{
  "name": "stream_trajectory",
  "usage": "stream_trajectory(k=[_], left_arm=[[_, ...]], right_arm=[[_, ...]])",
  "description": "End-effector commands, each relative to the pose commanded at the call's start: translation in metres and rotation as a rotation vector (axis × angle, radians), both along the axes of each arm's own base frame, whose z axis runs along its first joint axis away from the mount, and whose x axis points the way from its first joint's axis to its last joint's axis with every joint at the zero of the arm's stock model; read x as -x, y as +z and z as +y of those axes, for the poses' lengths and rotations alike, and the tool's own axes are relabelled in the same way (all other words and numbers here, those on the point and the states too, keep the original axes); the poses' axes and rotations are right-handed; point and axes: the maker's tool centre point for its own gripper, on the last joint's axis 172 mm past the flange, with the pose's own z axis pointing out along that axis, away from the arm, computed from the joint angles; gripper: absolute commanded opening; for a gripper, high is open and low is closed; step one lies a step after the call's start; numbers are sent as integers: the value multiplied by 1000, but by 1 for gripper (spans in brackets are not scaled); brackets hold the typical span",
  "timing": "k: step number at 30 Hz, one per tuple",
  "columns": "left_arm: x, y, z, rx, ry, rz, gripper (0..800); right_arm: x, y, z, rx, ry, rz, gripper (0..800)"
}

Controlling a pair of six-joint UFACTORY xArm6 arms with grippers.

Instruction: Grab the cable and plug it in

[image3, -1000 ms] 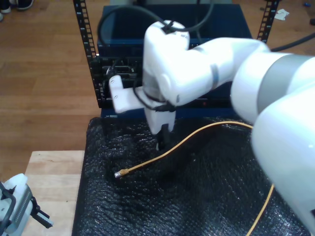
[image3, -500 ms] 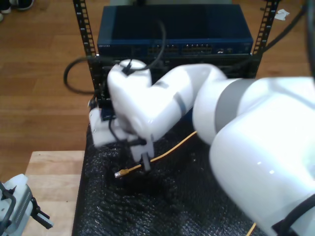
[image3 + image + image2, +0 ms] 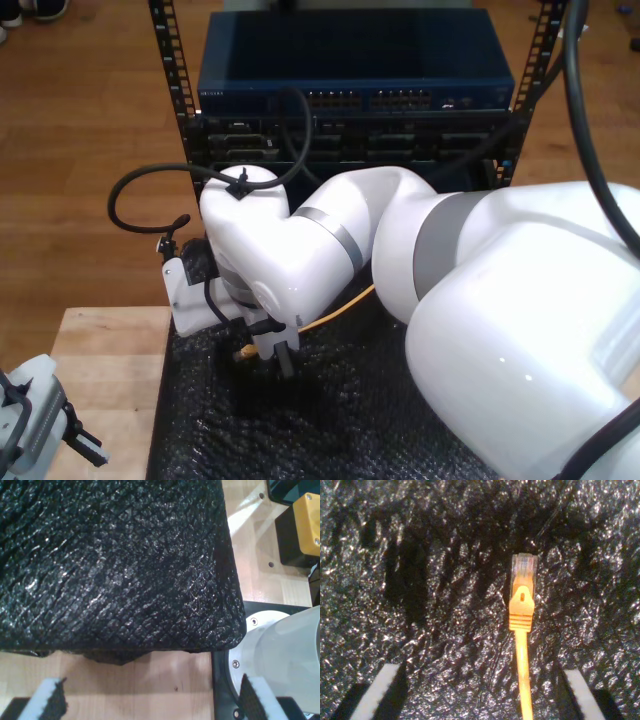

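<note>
The cable [image 3: 522, 650] is yellow-orange and lies on the black bubble mat [image 3: 420, 580]. Its clear plug [image 3: 524, 569] points away from my second gripper [image 3: 480, 695]. That gripper is open, with the cable running between its fingers [image 3: 577, 690], nearer one than the other and untouched by either. In the exterior view the big white second arm [image 3: 300, 250] hangs low over the mat, my second gripper [image 3: 280, 358] right beside the plug [image 3: 243, 352], and the cable [image 3: 335, 312] trails toward the exterior view's right. My first gripper [image 3: 150, 705] is open over bare wood at the mat's edge.
A rack [image 3: 180, 100] with a blue network switch [image 3: 350, 60] and its ports [image 3: 400, 100] stands behind the mat. My first gripper [image 3: 35, 425] sits at the exterior view's lower left over the wooden table [image 3: 100, 350]. A white arm base [image 3: 280, 650] and a yellow box [image 3: 307, 520] lie beyond the mat's corner.
The second arm swung toward the exterior view's left and came down until its gripper stood over the cable's plug end. The cable and the first gripper stayed put.
</note>
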Motion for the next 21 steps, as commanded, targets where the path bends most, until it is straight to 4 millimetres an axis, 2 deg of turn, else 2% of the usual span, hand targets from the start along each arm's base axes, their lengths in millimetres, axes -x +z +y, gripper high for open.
stream_trajectory(k=[12, 15, 21], left_arm=[[0, 0, 0, 0, 0, 0, 800], [0, 0, 0, 0, 0, 0, 800], [0, 0, 0, 0, 0, 0, 800]], right_arm=[[-10, -5, 12, -9, -3, -7, 655], [-11, -8, 12, -12, -8, -7, 608], [-10, -11, 12, -11, -18, -3, 581]])
